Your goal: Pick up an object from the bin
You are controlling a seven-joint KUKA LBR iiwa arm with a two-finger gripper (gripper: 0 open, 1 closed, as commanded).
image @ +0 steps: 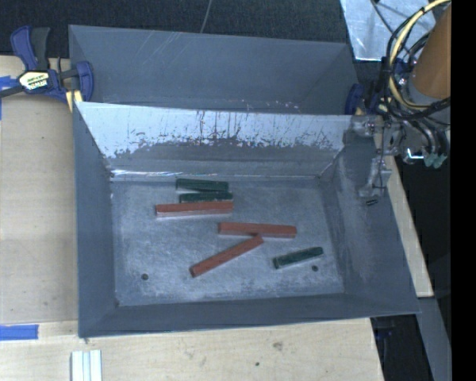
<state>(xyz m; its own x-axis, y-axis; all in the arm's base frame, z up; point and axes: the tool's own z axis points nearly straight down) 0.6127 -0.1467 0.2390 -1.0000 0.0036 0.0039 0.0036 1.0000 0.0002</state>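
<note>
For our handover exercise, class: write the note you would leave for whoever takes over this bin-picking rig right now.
Claw: above the bin's right wall, clear of everything on the floor, nothing seen in it.
Things on the bin floor: red-brown stick left of centre, another at centre, a third slanted in front of it; two dark green sticks at the back, another front right.
Done: nothing picked yet.
Left: the whole pick: move in over one stick, grasp, lift.

An orange cover [436, 54] sits beside looped yellow and black cables [397, 54].
</note>
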